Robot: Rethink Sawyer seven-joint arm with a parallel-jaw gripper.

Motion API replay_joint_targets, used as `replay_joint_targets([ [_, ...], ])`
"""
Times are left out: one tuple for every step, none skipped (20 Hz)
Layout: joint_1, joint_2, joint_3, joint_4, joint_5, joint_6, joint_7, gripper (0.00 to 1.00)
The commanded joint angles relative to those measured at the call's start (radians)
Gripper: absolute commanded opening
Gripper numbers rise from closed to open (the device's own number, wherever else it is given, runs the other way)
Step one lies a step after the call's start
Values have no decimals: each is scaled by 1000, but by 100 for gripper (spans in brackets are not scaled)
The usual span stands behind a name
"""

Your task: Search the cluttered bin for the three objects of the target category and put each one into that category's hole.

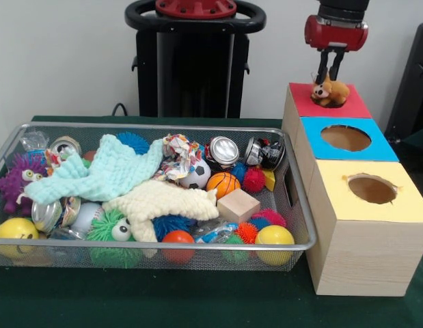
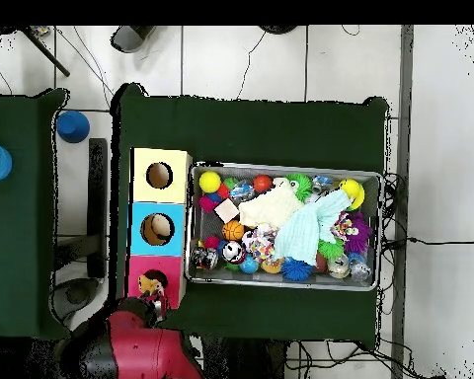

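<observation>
Green table [image 1: 197, 301], gripper [image 1: 330, 76] over plush toy [image 1: 329, 93], red box top [image 1: 348, 106], orientation unclear

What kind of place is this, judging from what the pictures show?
Probably a robotics lab test station. A mesh bin crammed with assorted toys sits on a green-covered table beside a row of wooden boxes with coloured tops and round holes, cables trail over a tiled floor, and the gripper hangs over a stuffed toy.

1 wire bin [image 1: 303, 225], 3 box tops with holes, 2 cloths, 1 wooden cube [image 1: 238, 205]
</observation>
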Motion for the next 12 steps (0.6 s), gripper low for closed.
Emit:
replay_joint_targets([
  [19,51,9,62,69,14,298,0],
  [21,52,8,64,71,13,298,0],
  [22,51,8,66,76,12,300,0],
  [21,50,8,69,79,11,300,0],
  [18,49,12,74,83,7,300,0],
  [14,49,16,79,86,4,301,0],
  [11,51,15,77,85,1,294,0],
  [9,53,15,75,83,-1,287,0],
  [10,55,14,78,88,-4,291,0],
  [9,54,15,84,95,-2,295,0],
  [7,54,16,86,95,-6,293,0],
  [6,53,17,88,95,-9,291,0],
])
